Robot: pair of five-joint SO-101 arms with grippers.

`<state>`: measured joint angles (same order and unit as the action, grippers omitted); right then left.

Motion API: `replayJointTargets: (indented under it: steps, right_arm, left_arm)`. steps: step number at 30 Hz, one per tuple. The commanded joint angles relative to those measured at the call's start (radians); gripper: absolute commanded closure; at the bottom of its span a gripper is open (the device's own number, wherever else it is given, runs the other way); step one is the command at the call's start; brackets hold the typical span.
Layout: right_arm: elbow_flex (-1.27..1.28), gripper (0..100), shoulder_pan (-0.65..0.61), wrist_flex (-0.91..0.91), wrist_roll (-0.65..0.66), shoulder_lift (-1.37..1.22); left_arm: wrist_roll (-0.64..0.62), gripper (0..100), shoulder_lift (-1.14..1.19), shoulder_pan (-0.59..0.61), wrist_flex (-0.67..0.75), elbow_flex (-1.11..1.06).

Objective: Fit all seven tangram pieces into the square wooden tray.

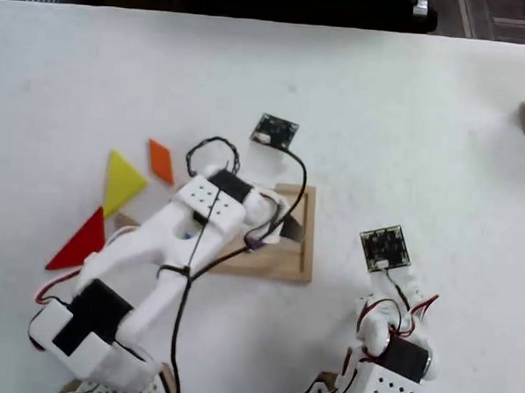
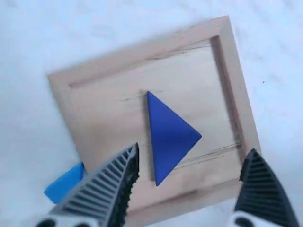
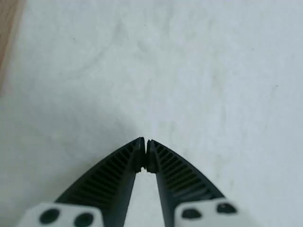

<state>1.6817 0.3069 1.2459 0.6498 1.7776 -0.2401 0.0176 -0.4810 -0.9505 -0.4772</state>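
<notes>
**A:** What worries us here: the dark blue triangle [image 2: 168, 137] lies near the middle of the tray [image 2: 137, 54], turned so none of its edges runs along the rim. If it's left like that, we reckon the other six won't fit around it. Plus the left gripper [image 2: 191, 156] hangs over the tray with its jaws spread wide, and one fingertip [image 2: 253, 165] lines up with the rim. Come straight down like that and we'd probably clip the rim and skid the whole tray.

**B:** Agreed. It's holding nothing, btw. The triangle just lies flat on the tray floor under the gap, and we can't tell how high above it the gripper is. The light blue piece [image 2: 64, 184] sits just outside the tray's rim. The red triangle [image 1: 80, 241], yellow triangle [image 1: 122, 180] and orange piece [image 1: 160, 160] lie off to one side of the tray, apart from it.

**A:** And the right gripper [image 3: 146, 142]?

**B:** Pinched together on nothing, over bare table [image 3: 189, 71] beside the tray.
</notes>
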Motion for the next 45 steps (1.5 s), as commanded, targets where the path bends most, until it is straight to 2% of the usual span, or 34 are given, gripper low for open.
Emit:
replayJointTargets:
  steps: [1,6,8,12,16,22,26,37,41,45]
  right_arm:
    - [0.002,98.1,0.007,0.007,0.009,0.002]
    - [0.002,98.1,0.007,0.007,0.009,0.002]
    - [0.002,98.1,0.007,0.007,0.009,0.002]
    - [0.002,98.1,0.007,0.007,0.009,0.002]
    - [0.002,98.1,0.007,0.007,0.009,0.002]
    - [0.002,98.1,0.007,0.007,0.009,0.002]
    - [0.002,98.1,0.007,0.007,0.009,0.002]
    - [0.002,98.1,0.007,0.007,0.009,0.002]
    - [0.002,98.1,0.007,0.007,0.009,0.002]
    - [0.002,98.1,0.007,0.007,0.009,0.002]
  left_arm:
    - [0.008,73,-0.065,0.079,0.021,0.005]
    - [0.02,91,-0.065,0.094,-0.035,0.012]
    - [0.092,98,-0.065,0.084,-0.035,0.008]
    - [0.204,97,-0.065,0.054,-0.035,-0.021]
    - [0.207,98,-0.058,0.008,-0.012,-0.058]
    - [0.207,98,-0.058,-0.099,0.14,-0.184]
    - [0.204,98,-0.058,-0.153,0.173,-0.204]
    - [0.201,98,-0.059,-0.154,0.35,-0.206]
    - [0.201,98,-0.067,-0.145,0.35,-0.206]
    - [0.201,98,-0.111,-0.082,0.347,-0.218]
